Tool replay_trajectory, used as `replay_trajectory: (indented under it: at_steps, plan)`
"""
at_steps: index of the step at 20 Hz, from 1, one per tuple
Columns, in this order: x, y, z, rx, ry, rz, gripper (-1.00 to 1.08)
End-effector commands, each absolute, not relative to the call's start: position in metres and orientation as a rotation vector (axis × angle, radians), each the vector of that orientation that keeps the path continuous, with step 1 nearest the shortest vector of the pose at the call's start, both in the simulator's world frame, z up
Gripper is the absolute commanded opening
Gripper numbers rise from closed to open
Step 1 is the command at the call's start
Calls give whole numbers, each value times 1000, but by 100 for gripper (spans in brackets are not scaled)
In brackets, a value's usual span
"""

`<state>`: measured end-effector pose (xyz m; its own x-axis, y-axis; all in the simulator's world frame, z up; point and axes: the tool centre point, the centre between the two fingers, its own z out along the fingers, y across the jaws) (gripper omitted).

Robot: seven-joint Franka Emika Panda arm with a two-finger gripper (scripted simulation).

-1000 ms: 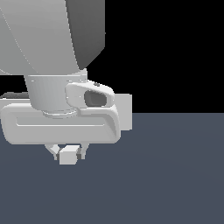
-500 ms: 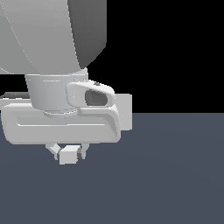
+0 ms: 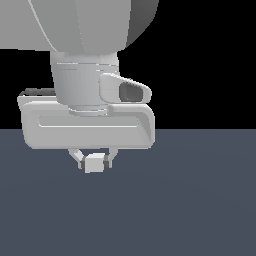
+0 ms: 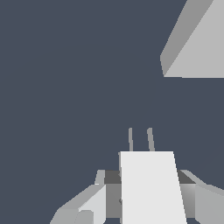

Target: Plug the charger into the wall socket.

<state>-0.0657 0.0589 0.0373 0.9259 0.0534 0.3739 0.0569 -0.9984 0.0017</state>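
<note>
My gripper [image 3: 94,161] hangs under the wide white hand and is shut on the charger [image 3: 94,164], a small white block held above the dark floor. In the wrist view the charger [image 4: 151,188] sits between my fingers [image 4: 85,208], and its two thin grey prongs [image 4: 140,140] point away from the hand. One corner of the wall socket [image 4: 199,43], a large white panel with a grey side face, shows ahead and off to one side of the prongs, well apart from them. The socket is out of the exterior view.
The arm's large white body [image 3: 85,55] fills the exterior view's upper left. A plain dark grey floor [image 3: 190,200] spreads under the gripper, with black background above it.
The hand with the charger has shifted toward the exterior view's right and risen a little. The grip on the block is unchanged.
</note>
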Motion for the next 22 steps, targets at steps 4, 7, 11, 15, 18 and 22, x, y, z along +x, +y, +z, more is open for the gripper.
replay_trajectory:
  at_steps: [4, 7, 11, 15, 18, 22]
  plan:
    - [-64, 32, 62, -3076, -83, -599, -100]
    - [-63, 18, 75, -3077, -79, -600, -100]
    - [-61, 5, 87, -3078, -76, -599, -100]
    - [-61, -2, 95, -3077, -74, -599, -100]
    - [-60, -6, 98, -3077, -73, -599, -100]
    - [-60, -7, 99, -3076, -72, -598, -100]
